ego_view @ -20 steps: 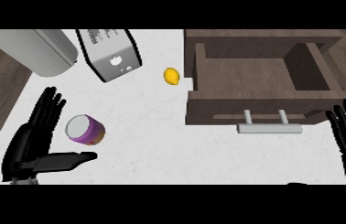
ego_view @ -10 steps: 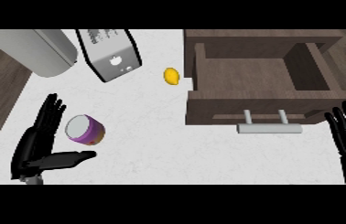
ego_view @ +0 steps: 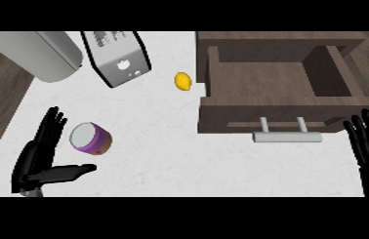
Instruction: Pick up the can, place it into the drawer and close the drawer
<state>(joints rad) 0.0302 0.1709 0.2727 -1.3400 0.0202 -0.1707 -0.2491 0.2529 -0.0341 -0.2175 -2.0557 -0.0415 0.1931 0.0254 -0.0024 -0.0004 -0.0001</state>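
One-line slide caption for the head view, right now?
Open left hand beside the purple white-topped can; brown wooden drawer open, right hand resting at the right edge.

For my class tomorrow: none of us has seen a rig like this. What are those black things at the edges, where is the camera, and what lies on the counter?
The camera sits at the robot's head, looking steeply down at a white counter. The black shapes are its hands. The left robot hand is open beside a purple can, fingers straight, thumb out, not gripping it. The right robot hand rests open at the right edge. Nothing is held. A wooden drawer stands pulled open, with a metal handle on its front. Also on the counter: a small yellow fruit, a silver toaster and a grey rounded appliance.
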